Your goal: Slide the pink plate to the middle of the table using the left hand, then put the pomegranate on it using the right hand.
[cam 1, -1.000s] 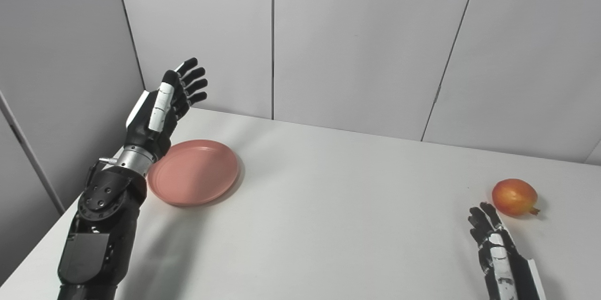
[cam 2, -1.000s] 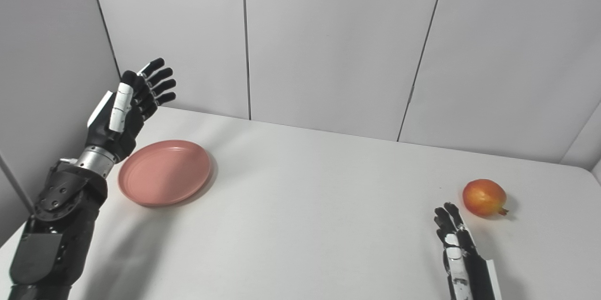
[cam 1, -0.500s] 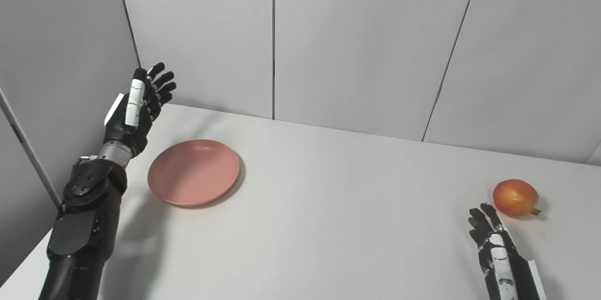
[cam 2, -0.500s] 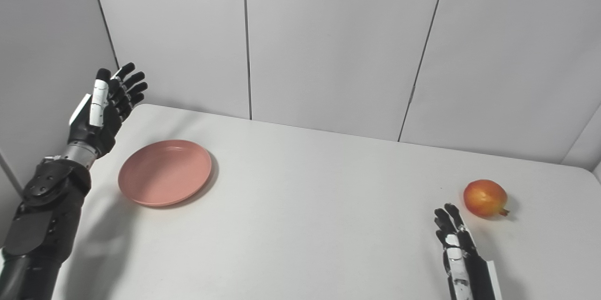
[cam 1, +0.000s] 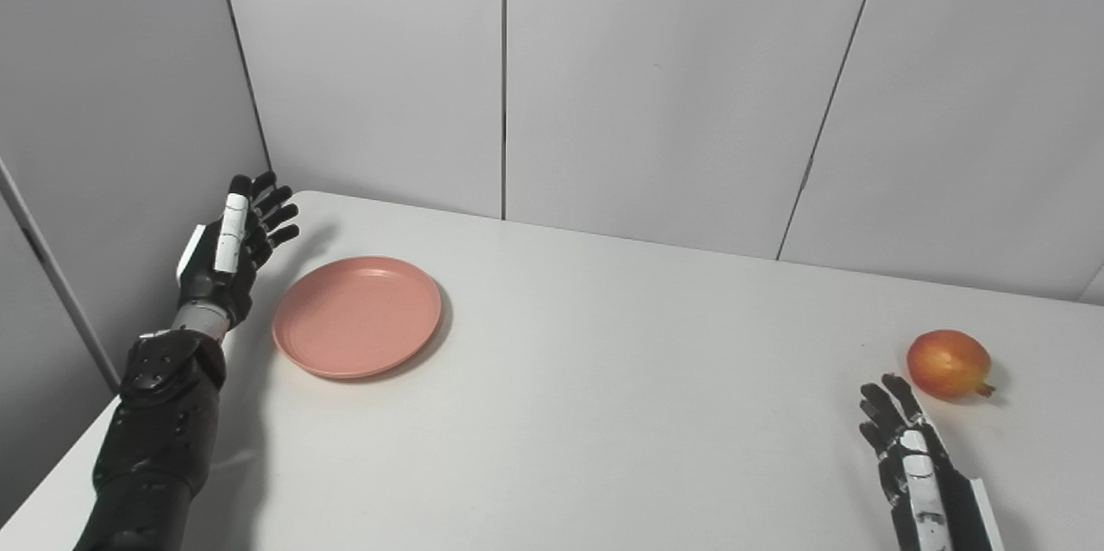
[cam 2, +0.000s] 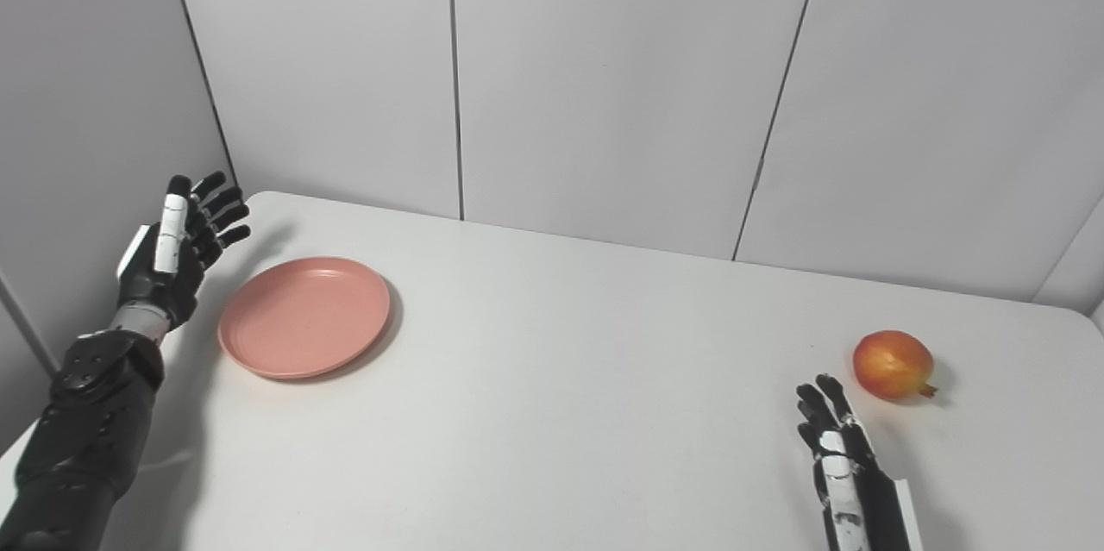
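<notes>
Left eye view showed 1 pink plate (cam 1: 356,316) lying flat on the left part of the white desk (cam 1: 604,378), not yet in the middle, and 1 pomegranate (cam 1: 947,363) resting near the right edge, well apart from it. There were 2 robot hands. The left robot hand (cam 1: 226,251) hovered beside the plate's left rim without touching it, fingers spread wide and holding nothing. The right robot hand (cam 1: 906,452) lay low just beside the pomegranate, fingers apart and empty. Risks, as a judgement: if the left robot hand pressed down on the plate's rim instead of pushing sideways, the shallow plate might tip or skid crookedly; too hard a push could send it past the middle. The round pomegranate could roll toward the near desk edge if the right robot hand nudged it before closing.
</notes>
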